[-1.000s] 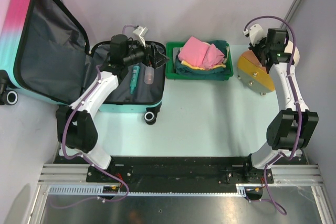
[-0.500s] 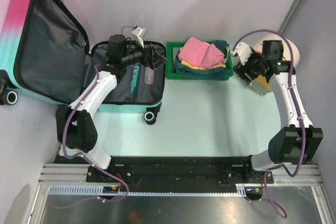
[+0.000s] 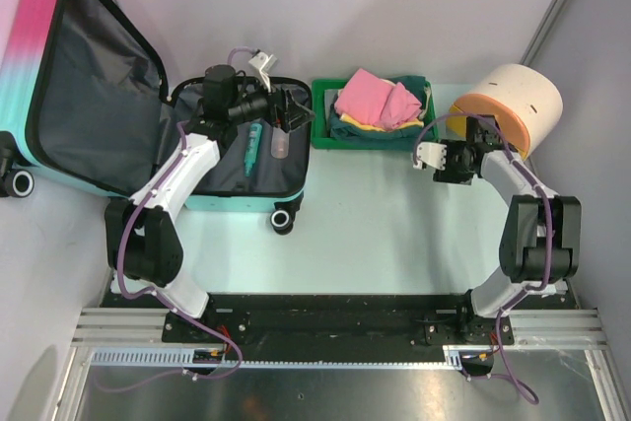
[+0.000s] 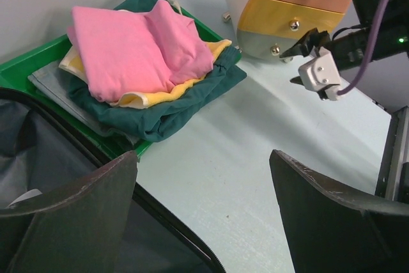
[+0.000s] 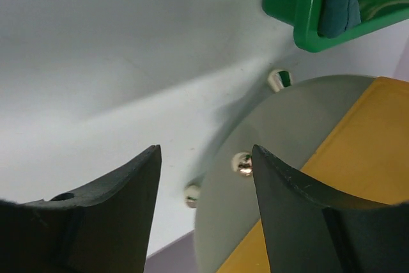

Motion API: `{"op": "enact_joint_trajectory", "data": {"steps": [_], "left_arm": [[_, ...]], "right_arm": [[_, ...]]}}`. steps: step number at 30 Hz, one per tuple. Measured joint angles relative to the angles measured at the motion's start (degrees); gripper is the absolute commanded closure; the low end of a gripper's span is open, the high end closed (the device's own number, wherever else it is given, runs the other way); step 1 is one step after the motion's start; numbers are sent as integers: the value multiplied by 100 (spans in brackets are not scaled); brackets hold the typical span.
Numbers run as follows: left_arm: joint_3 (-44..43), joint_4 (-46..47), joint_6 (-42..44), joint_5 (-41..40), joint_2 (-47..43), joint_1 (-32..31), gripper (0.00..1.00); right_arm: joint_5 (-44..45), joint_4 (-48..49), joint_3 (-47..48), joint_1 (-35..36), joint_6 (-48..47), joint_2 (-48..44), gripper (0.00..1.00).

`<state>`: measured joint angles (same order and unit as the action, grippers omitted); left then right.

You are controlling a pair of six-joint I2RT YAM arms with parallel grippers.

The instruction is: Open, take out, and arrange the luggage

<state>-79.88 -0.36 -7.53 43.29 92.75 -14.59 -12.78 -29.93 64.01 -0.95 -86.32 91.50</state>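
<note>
The luggage (image 3: 79, 76) lies open at the left. Its pink-to-teal lid stands up and its dark-lined base (image 3: 232, 160) holds a teal item (image 3: 254, 140) and a clear bottle (image 3: 279, 141). My left gripper (image 3: 293, 108) hovers open over the base's right rim, empty. In the left wrist view its fingers (image 4: 77, 222) frame the zipper edge (image 4: 166, 222) and bare table. My right gripper (image 3: 471, 141) is open and empty, low on the table, pointing at the cylinder's front. In the right wrist view a metal knob (image 5: 241, 164) sits just beside its right fingertip.
A green tray (image 3: 320, 130) of folded pink, yellow and teal clothes (image 3: 380, 101) stands between the luggage and the white-and-orange cylinder (image 3: 518, 101). The cylinder's face shows orange, yellow and grey drawers with knobs (image 4: 294, 25). A grey wall runs along the right side.
My right gripper has come off the cylinder's top, swung down in front of it and opened. The cylinder's face, tipped upward before, now faces sideways. The left arm has barely moved.
</note>
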Motion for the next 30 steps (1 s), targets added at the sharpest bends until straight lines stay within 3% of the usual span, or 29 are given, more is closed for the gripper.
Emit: {"op": "enact_joint_trajectory", "data": {"steps": [11, 25, 29, 30], "left_arm": [[92, -127, 61, -57, -2, 0, 12], [142, -197, 98, -111, -2, 44, 12], [142, -197, 109, -114, -2, 52, 12], [142, -197, 109, -111, -2, 52, 12]], "right_arm": [[35, 1209, 0, -343, -1904, 909, 37], [98, 1445, -2, -487, -2651, 1300, 42], [98, 1355, -2, -540, -2682, 1300, 52], [98, 1355, -2, -557, -2688, 1300, 61]]}}
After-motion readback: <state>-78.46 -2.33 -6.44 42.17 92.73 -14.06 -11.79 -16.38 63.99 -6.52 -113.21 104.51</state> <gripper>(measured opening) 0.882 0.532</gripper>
